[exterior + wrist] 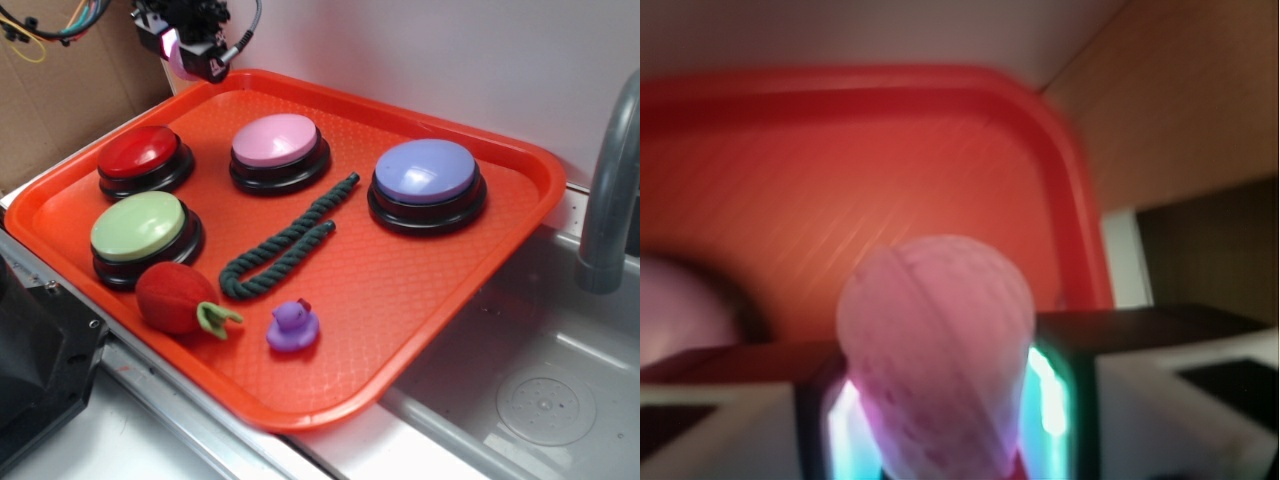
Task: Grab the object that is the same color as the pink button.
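Pink ball [935,355] pinched between jaws of gripper [190,52], upper left | matches pink button [278,140] | raised above tray [400,290] | squeeze steady, lift straight, avoid red button [143,152].

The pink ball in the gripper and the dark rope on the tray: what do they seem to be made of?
The pink ball, held in the gripper, looks soft, perhaps knit or foam: matte, faintly ribbed, though blurred. The dark rope seems twisted fibre cord: spiral strands show, with no shine.
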Robot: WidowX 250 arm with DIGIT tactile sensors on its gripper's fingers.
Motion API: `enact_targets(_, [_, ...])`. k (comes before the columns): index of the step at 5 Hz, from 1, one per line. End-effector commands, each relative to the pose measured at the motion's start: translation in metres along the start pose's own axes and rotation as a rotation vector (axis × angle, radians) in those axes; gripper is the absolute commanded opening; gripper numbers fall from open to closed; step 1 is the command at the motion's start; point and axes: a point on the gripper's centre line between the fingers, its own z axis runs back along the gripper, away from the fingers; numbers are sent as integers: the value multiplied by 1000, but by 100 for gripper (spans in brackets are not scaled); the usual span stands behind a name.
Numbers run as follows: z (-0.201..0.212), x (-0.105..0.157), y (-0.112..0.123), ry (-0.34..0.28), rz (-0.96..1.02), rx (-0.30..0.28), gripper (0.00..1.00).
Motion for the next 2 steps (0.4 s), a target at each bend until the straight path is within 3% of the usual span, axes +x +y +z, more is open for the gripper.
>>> enact_targets(1, [88, -27, -27, -39, -138, -80, 0])
enact_targets(2, [111, -40, -25, -60, -80, -49, 0])
